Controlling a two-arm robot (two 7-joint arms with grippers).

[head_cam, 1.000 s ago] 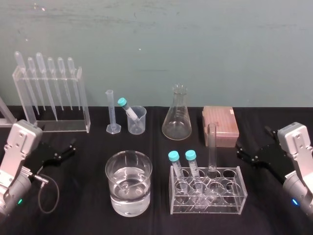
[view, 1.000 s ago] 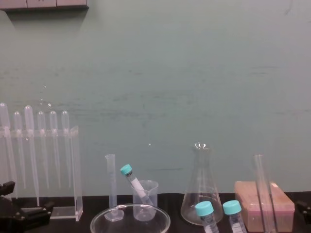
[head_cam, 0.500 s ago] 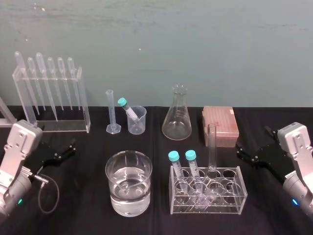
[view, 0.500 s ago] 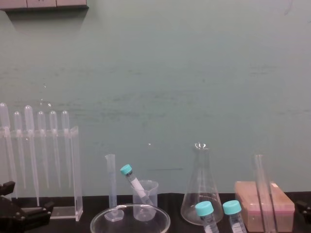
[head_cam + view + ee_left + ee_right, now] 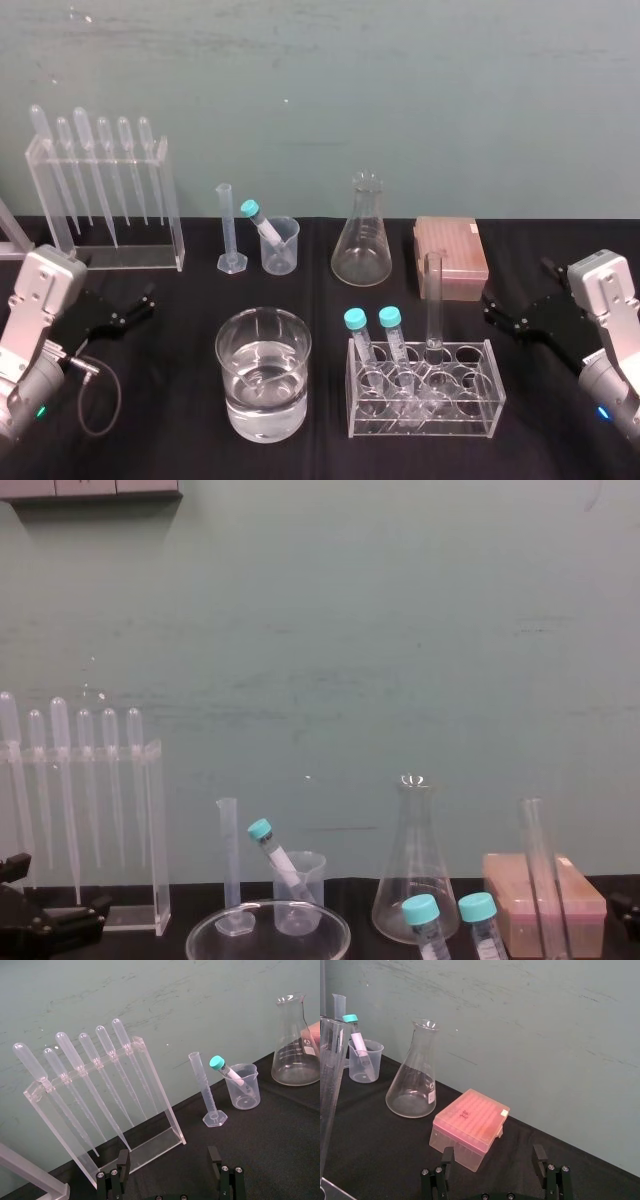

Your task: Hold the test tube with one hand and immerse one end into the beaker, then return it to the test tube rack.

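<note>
Likely the tall clear glass test tube [image 5: 433,300] is slippery, fragile. Pinch below its rim; left gripper [image 5: 168,1152] and right gripper [image 5: 493,1149] gape.

A flat teal-green wall [image 5: 400,80] closes off the whole back of the scene. Its paint is scuffed with faint pale streaks, thin dark scratches and a few small white specks. High up on the left in the chest view, the underside of a grey ledge [image 5: 90,490] juts out and casts a soft shadow just beneath it. The tabletop [image 5: 160,400] meets the wall and is covered in matte black cloth. At its far left edge a pale slanted strut [image 5: 12,238] leans in. The light is even and soft.
</note>
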